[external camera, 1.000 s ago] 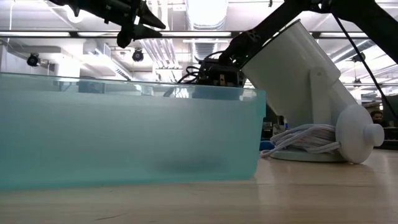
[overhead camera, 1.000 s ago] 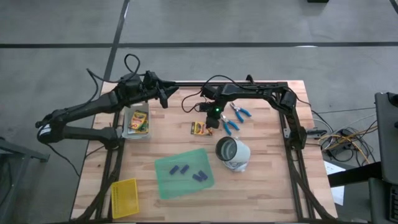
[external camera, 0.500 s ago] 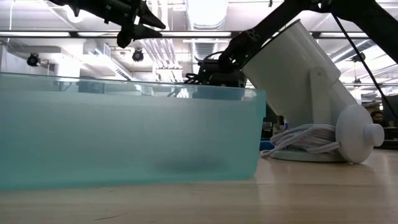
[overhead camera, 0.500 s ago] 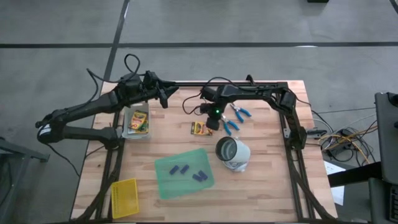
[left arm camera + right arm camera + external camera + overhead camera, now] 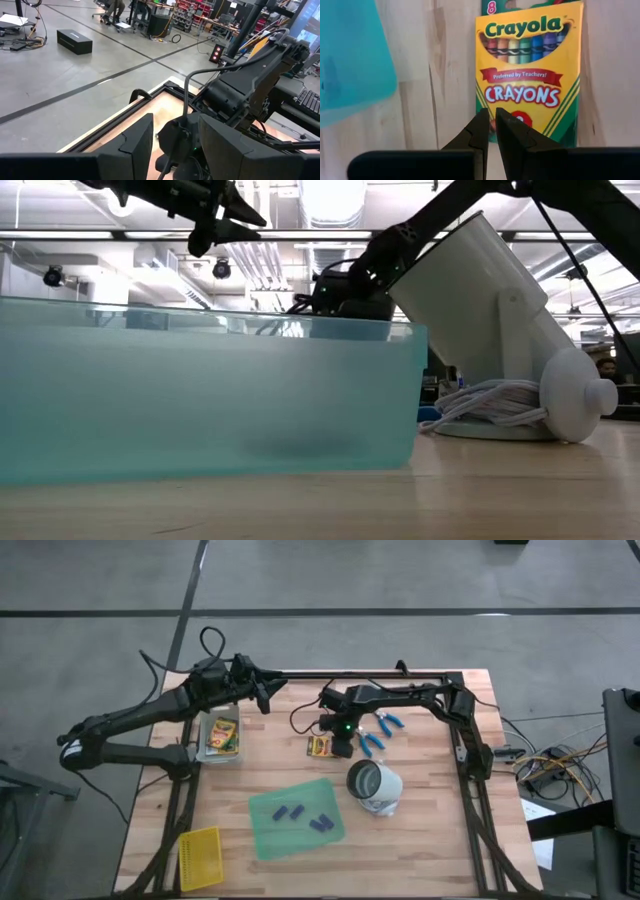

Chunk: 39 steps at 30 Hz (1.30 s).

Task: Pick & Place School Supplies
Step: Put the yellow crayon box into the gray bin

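Observation:
A yellow-and-green crayon box (image 5: 320, 747) (image 5: 527, 75) lies flat on the wooden table near its middle. My right gripper (image 5: 339, 744) (image 5: 492, 120) is shut and slants down over the box's lower end. Two blue-handled tools (image 5: 384, 721) (image 5: 368, 743) lie just right of it. More crayon boxes sit in a grey bin (image 5: 220, 735) at the far left. Several purple-blue pieces (image 5: 290, 811) lie in the translucent green bin (image 5: 295, 817). My left gripper (image 5: 264, 697) (image 5: 175, 125) hangs open, raised above the far left of the table, with nothing between its fingers. My right gripper's shut fingertips (image 5: 482, 125) stand at the lower end of the crayon box's front face (image 5: 520, 117), coming from above at a slant. Whether they touch the box I cannot tell. The box lies flat on the table.
A white lamp-like device (image 5: 375, 787) (image 5: 500, 330) with a coiled cord lies near the table's middle, close to the right arm. A yellow mesh basket (image 5: 200, 858) sits at the near left corner. A black frame rail (image 5: 470, 750) borders the table.
My right gripper has crept a little toward the crayon box, sinking slightly, and its wrist has turned. It has stayed shut.

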Each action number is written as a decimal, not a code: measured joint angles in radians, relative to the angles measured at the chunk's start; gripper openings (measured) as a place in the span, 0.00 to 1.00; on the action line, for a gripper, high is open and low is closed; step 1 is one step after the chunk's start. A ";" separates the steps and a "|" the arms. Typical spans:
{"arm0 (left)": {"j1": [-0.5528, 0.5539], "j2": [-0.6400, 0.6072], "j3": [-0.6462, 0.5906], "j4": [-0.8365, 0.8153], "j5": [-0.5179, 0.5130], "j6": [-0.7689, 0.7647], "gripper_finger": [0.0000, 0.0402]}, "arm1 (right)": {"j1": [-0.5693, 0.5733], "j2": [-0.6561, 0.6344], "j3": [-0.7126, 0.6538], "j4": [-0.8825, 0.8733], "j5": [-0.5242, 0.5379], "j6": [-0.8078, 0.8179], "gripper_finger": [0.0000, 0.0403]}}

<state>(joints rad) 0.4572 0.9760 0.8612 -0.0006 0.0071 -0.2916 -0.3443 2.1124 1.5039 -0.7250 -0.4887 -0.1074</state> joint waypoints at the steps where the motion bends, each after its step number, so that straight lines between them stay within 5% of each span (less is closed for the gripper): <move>1: 0.000 0.000 0.000 0.000 0.000 0.000 0.41 | 0.000 0.000 -0.005 0.013 0.002 0.000 0.08; 16: 0.001 0.000 0.000 0.000 0.000 0.001 0.41 | -0.003 -0.003 -0.079 0.061 -0.001 0.027 0.08; 39: -0.001 0.000 0.000 0.000 0.000 -0.005 0.41 | -0.035 -0.005 -0.073 0.103 0.269 0.206 0.08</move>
<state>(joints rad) 0.4564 0.9756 0.8612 -0.0006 0.0071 -0.2966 -0.3794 2.1075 1.4307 -0.6217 -0.2197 0.0983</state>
